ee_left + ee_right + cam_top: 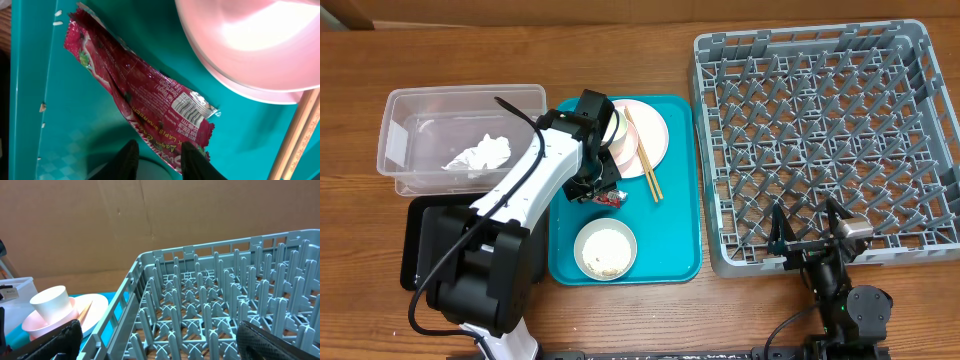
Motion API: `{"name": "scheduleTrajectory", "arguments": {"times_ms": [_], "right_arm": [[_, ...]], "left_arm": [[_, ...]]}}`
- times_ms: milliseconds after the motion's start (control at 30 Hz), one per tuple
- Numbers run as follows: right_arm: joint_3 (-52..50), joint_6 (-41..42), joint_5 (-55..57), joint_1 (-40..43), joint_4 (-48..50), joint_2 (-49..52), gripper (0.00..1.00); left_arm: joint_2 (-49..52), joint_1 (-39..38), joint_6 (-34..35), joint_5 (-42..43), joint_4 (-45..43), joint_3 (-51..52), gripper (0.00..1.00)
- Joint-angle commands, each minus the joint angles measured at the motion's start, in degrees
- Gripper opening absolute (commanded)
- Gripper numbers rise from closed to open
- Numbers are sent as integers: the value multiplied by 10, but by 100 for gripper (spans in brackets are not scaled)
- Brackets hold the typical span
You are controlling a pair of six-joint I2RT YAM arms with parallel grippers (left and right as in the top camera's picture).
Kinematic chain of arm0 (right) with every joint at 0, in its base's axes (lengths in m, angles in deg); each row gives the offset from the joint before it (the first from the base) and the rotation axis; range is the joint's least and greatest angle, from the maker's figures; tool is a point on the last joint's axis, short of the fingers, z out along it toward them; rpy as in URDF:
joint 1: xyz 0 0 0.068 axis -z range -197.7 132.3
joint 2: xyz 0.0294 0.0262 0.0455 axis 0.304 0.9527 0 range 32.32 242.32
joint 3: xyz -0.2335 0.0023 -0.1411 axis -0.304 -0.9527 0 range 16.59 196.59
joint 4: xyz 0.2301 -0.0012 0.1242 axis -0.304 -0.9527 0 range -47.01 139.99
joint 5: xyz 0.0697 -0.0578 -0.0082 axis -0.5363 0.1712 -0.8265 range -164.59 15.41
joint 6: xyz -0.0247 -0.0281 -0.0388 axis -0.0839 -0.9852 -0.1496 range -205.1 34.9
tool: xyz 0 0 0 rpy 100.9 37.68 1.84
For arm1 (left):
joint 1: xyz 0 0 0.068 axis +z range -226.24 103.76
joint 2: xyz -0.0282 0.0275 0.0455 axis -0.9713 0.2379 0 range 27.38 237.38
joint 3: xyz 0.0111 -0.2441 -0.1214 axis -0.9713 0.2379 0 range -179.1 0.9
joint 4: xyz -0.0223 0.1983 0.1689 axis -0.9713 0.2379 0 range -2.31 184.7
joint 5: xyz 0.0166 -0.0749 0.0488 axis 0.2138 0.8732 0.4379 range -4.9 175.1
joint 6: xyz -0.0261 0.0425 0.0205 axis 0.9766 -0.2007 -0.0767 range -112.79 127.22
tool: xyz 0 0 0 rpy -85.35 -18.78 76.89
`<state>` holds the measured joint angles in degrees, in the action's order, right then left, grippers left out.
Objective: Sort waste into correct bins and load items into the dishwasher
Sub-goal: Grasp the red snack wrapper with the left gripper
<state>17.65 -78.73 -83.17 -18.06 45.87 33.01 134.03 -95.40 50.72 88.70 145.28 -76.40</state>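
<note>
The red-and-white wrapper [140, 95] lies flat on the teal tray [75, 135], next to the pink plate [260, 45] and chopsticks [300, 135]. My left gripper [161, 159] hangs low over the wrapper's near end, jaws a little apart, and the wrapper's edge runs under the right fingertip [192, 160]. From overhead, the left gripper [600, 188] is over the wrapper [611, 199]. The white cup [613, 128] sits tilted in the pink bowl. A crumpled napkin [478, 153] lies in the clear tub [400, 110]. My right gripper [810, 235] stands open and empty at the grey dish rack's [820, 130] near edge.
A pale bowl [605, 250] with rice residue sits at the tray's front. The black tray [418, 235] lies mostly under my left arm. Loose rice grains [58, 22] dot the tray's edge. The right wrist view shows the rack's upright pegs [210, 295] and the cup [50, 302].
</note>
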Motion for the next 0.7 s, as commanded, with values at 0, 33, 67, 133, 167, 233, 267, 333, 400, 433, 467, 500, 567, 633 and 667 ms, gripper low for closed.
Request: {"name": "scheduleTrajectory", "arguments": {"times_ms": [0,33,67,133,167,233,267,333,400,433,467,500,567,633,667], "right_arm": [[-6,1,2,1,3,-5,100],[-6,1,2,1,3,-5,100],[-6,1,2,1,3,-5,100],[-6,1,2,1,3,-5,100],[-6,1,2,1,3,-5,100],[-6,1,2,1,3,-5,100],[-6,1,2,1,3,-5,100],[-6,1,2,1,3,-5,100],[-6,1,2,1,3,-5,100],[-6,1,2,1,3,-5,100],[-6,1,2,1,3,-5,100],[-6,1,2,1,3,-5,100],[-6,1,2,1,3,-5,100],[-6,1,2,1,3,-5,100],[-6,1,2,1,3,-5,100]], "left_arm": [[0,-2,18,-12,0,0,30],[0,-2,18,-12,0,1,30],[0,-2,18,-12,-1,3,29],[0,-4,18,-13,-4,9,30],[0,-4,18,-12,-7,12,30],[0,-4,18,-12,-16,22,30],[0,-4,18,-12,-21,28,30],[0,-4,18,-12,-30,37,29],[0,-4,18,-12,-34,42,25],[0,-5,18,-12,-34,42,22],[0,-5,17,-12,-34,42,20],[0,-5,17,-12,-35,42,18],[0,-5,18,-12,-36,42,15],[0,-5,18,-12,-37,42,13],[0,-5,18,-12,-37,42,12]]}}
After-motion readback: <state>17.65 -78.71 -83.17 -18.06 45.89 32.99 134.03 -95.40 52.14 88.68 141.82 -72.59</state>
